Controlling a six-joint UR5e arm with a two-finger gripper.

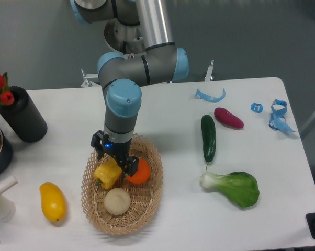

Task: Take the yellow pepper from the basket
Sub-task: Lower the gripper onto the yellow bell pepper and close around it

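Observation:
The yellow pepper (107, 174), blocky and lobed, lies in the left part of the oval wicker basket (147, 206) at the table's front left. My gripper (114, 159) reaches down at a slight tilt into the basket, right over the pepper's upper right side. One dark finger (130, 166) stands between the pepper and a round orange (139, 173). The other finger (97, 148) is at the pepper's far left. The jaws stand wide, on either side of the pepper's top. I cannot tell whether they press on it.
A pale round fruit (117, 201) lies in the basket's front. A smooth yellow mango (52, 202) lies left of the basket. A cucumber (208, 137), a purple vegetable (228, 117) and a bok choy (233, 186) lie to the right. A black vase (22, 115) stands at the far left.

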